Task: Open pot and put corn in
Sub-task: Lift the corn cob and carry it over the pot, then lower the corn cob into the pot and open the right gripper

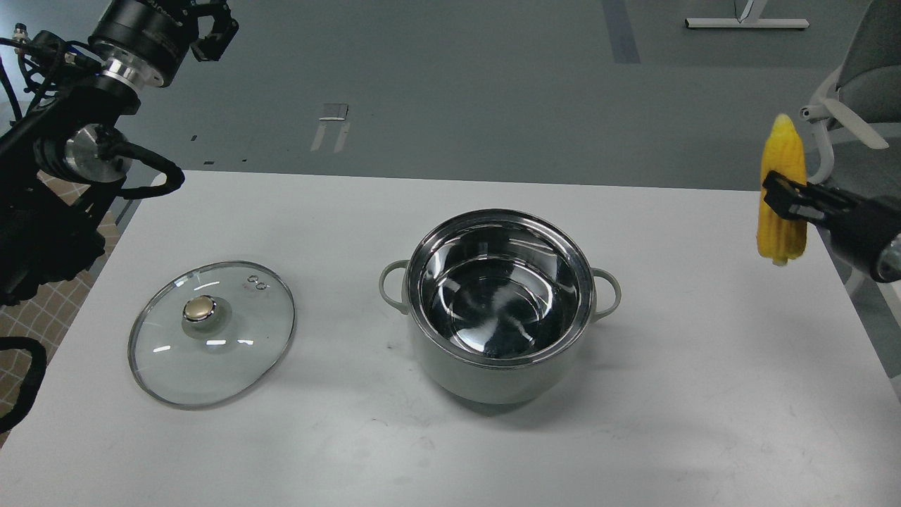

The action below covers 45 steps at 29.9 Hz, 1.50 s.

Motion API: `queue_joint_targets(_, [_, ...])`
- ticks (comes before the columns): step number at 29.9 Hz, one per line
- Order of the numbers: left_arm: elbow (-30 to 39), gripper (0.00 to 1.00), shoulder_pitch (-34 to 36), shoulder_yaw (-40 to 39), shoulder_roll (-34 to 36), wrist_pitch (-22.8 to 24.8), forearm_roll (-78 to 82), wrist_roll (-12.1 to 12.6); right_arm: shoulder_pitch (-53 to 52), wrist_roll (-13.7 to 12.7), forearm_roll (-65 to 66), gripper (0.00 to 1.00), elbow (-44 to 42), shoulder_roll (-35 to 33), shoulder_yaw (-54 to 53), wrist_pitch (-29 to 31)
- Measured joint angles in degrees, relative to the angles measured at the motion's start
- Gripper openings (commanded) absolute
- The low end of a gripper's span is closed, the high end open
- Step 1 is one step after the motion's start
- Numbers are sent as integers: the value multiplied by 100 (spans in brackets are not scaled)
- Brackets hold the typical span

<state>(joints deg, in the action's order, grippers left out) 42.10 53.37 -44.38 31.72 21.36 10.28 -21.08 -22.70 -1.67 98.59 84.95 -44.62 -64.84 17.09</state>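
Note:
The pale grey-green pot (498, 366) stands open in the middle of the white table, its shiny steel inside empty. The yellow corn (781, 232) hangs roughly level in the air at the right edge, point away from me, well above the table and to the right of the pot. My right gripper (774, 191) is shut on the corn around its middle. My left gripper (210, 28) is raised at the top left, far from the pot, holding nothing; its fingers stand apart.
The glass lid (232, 352) with a brass knob lies flat on the table left of the pot. The white table (669, 422) ends close on the right. A chair (855, 105) stands past the right corner.

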Motion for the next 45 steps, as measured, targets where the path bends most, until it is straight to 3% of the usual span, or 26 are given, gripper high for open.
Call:
queue_joint_targets(5, [1,97,39,-7,-23,-5,-1,15,-1015,-20,-6,0,110,989,331,442])
queue_joint_targets(10, [2,97,116,-8,-33,-7,0,16,-1688,-59,19,0,136,1703,1558,590])
queue_joint_targets(16, [1,97,186,-1,-18,-10,0,16,-1924,-88,154,0,50,2184,2885,596])
queue_joint_targets(24, [0,97,229,-7,-24,-18,0,16,-1919,-114,472,0,-163,2474,3168,586])
queue_joint_targets(26, [0,97,234,-8,-25,-17,0,16,-1919,-114,476,12,-176,2479,3174,585])
queue_joint_targets(33, [0,97,236,-10,-33,-18,0,16,-1908,-110,477,27,-188,2483,3269,585])
queue_joint_targets(38, [0,97,236,-10,-31,-18,0,7,-1923,-104,477,52,-171,2478,3292,581])
queue_joint_targets(40, [0,97,236,-10,-27,-18,0,5,-1936,-98,469,74,-154,2477,3292,576])
queue_joint_targets(42, [0,97,236,-10,-26,-18,0,4,-1948,-78,456,86,-115,2474,3290,574])
queue_joint_targets(45, [0,97,236,-10,-26,-18,0,1,-1949,-60,443,94,-48,2448,3273,568])
